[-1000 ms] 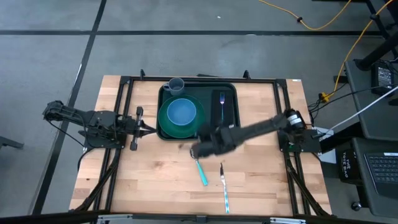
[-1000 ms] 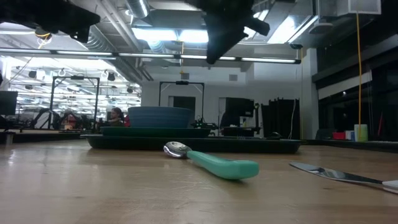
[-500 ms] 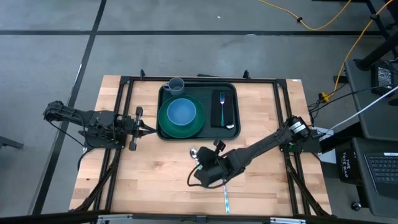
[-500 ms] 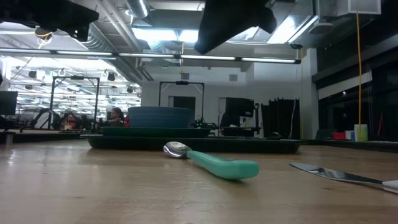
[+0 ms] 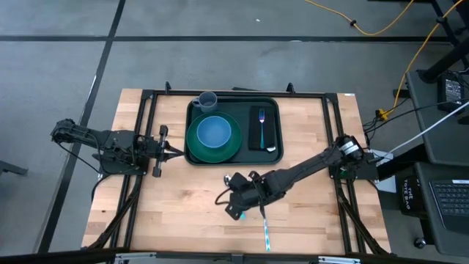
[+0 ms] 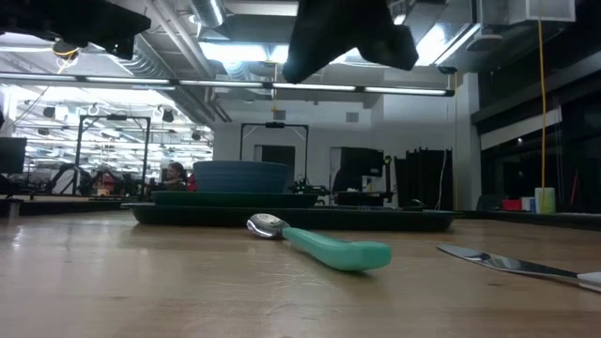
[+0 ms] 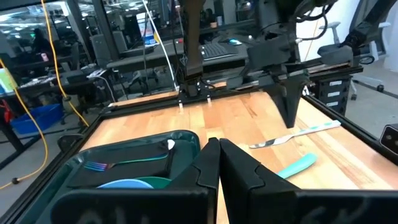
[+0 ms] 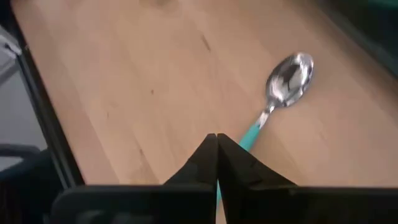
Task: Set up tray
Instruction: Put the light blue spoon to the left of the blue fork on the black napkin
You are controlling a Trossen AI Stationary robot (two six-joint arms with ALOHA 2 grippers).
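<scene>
Two pieces of cutlery lie outside the tray [image 5: 233, 103], so the step in hand looks like fetching the teal-handled spoon [image 6: 319, 242]. The table [image 5: 183, 205] fills the middle of the high view; the tray sits at its upper centre, holding a green plate [image 5: 195, 144] with a blue bowl [image 5: 214, 132], a grey cup [image 5: 207, 99] at its upper edge, and a fork [image 5: 261, 119] on a black napkin [image 5: 269, 132] at its right. Below the tray, at lower centre, lies the spoon, with a knife [image 5: 265, 233] just to its right.

To do this step well, my judgement is that the right claw [image 8: 216, 140] should part its fingers, line them up across the teal handle and not the shiny bowl end, then lower until the fingers straddle the handle at the table before squeezing. The handle is slim and lies flat, so a shallow approach could slide it away.

That right claw, at lower centre of the high view, has its fingers pressed together and holds nothing; in the low view it hangs above the spoon, not touching. The left claw [image 7: 217, 155] waits at the tray's left edge, fingers together, empty.
</scene>
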